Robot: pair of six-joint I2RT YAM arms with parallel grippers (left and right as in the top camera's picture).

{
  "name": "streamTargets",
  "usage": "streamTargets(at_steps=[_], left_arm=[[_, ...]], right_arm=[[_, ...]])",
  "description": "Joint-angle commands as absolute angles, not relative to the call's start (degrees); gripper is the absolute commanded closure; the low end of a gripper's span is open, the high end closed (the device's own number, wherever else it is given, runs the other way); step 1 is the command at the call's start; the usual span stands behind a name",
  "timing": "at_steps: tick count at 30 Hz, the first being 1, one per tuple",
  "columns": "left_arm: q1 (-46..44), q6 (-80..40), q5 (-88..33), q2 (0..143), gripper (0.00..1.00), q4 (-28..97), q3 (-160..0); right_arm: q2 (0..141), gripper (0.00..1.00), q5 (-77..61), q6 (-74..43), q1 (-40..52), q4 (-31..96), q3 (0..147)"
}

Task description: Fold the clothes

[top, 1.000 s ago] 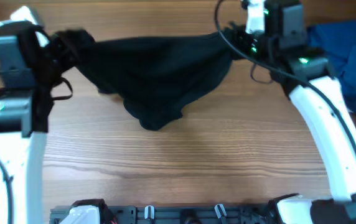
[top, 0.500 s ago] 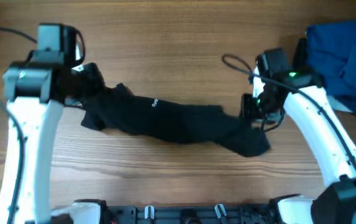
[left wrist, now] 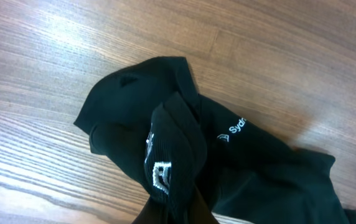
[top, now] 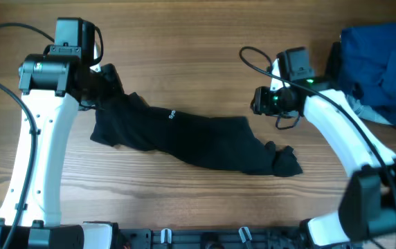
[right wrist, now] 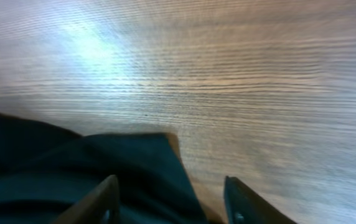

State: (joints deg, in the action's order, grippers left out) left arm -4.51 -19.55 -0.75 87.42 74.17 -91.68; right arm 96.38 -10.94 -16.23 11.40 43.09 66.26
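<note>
1. My left arm (top: 37, 159) is built of long white links with black, boxy joint housings.
2. My right arm (top: 343, 135) matches it, with a green light (top: 309, 81) glowing near the wrist.
3. Thin black cables (top: 252, 57) loop off both arms.
4. My right gripper (right wrist: 170, 199) has two dark, flat fingers (right wrist: 105, 198).

Even bright light; glare patch on counter (right wrist: 91, 37) toward 11 o'clock; right wrist view motion-blurred, overhead sharp.

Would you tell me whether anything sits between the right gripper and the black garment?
Nothing visible: the open right gripper is at the edge of the black garment; the blue clothes lie on its other side.
</note>
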Motion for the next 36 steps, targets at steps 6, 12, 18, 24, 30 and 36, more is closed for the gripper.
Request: streamTargets(at_steps=[6,12,18,24,30,36], left_arm=[[-4.78,-18.41,-0.54,87.02,0.96,73.30,-91.72],[-4.78,-18.46,-0.56,87.02,0.96,73.28,-91.72],[-4.78,-18.44,-0.56,87.02,0.96,73.28,-91.72],[-4.75,-18.39,1.19,87.00,0.96,71.46,-91.74],[-4.71,-18.37,2.70,86.76,0.96,65.93,-93.32],[-4.71,-16.45,4.25,85.73,0.96,63.57,-98.65]], right_arm=[[107.90,0.50,-16.95,-13.45,12.82,38.54,67.05],[112.90,0.50,-16.58,-13.50,15.25,36.64,67.02],[114.37,0.96,-16.53,-14.13,15.90,36.47,67.07],[108.66,0.95,-16.38,-14.44,13.41,38.74,71.75],[97.65,0.96,-13.37,-10.02,8.32,47.35,84.40],[90.59,0.96,-9.58,-7.66,6.00,51.57,89.62]])
